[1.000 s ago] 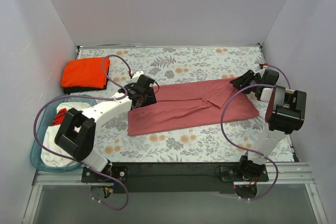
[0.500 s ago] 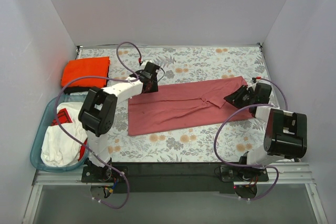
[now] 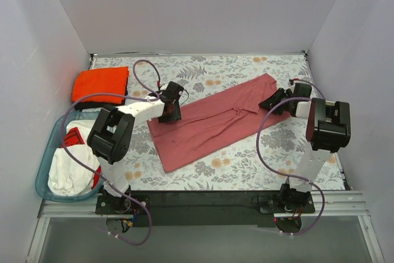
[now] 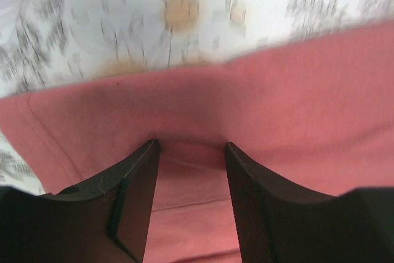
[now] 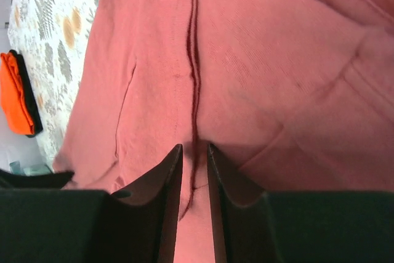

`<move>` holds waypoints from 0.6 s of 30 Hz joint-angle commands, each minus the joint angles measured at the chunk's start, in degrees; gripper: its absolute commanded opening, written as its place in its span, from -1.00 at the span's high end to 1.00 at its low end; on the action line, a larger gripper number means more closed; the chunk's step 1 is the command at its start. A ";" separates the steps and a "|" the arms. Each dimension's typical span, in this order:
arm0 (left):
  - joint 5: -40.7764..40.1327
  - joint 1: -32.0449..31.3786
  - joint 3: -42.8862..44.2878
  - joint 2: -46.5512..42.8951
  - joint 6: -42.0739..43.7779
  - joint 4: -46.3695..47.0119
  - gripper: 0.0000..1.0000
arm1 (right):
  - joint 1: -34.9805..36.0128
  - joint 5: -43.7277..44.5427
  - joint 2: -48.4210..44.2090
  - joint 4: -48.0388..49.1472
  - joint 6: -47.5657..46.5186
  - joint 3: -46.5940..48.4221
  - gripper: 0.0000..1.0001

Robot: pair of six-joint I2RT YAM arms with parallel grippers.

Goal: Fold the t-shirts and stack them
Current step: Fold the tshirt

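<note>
The rose-red t-shirt lies as a long folded strip, slanting from near left to far right on the flowered table. My left gripper is at its far left edge, and its jaws stand apart on the red cloth. My right gripper is at the shirt's right end, its jaws nearly together on a seam ridge. The orange t-shirt lies folded on the black t-shirt at the far left.
A blue bin with white and red cloth stands at the near left edge. White walls close in the table on three sides. The orange stack also shows in the right wrist view.
The rose-red shirt has swung from lying level to slanting, its right end going toward the far side. The right gripper moved back with it; the left gripper moved slightly nearer.
</note>
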 commanded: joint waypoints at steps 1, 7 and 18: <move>13.07 -0.10 -6.44 -4.56 -3.63 -12.92 0.08 | 2.48 2.97 7.64 -5.71 -2.05 8.01 0.40; 28.42 -5.71 -18.74 -16.17 -10.57 -14.77 0.07 | 8.37 1.13 19.59 -12.32 -2.58 29.98 0.39; 43.46 -15.04 -20.96 -17.50 -18.49 -9.59 -0.02 | 16.55 -5.82 39.20 -17.33 -1.71 57.41 0.31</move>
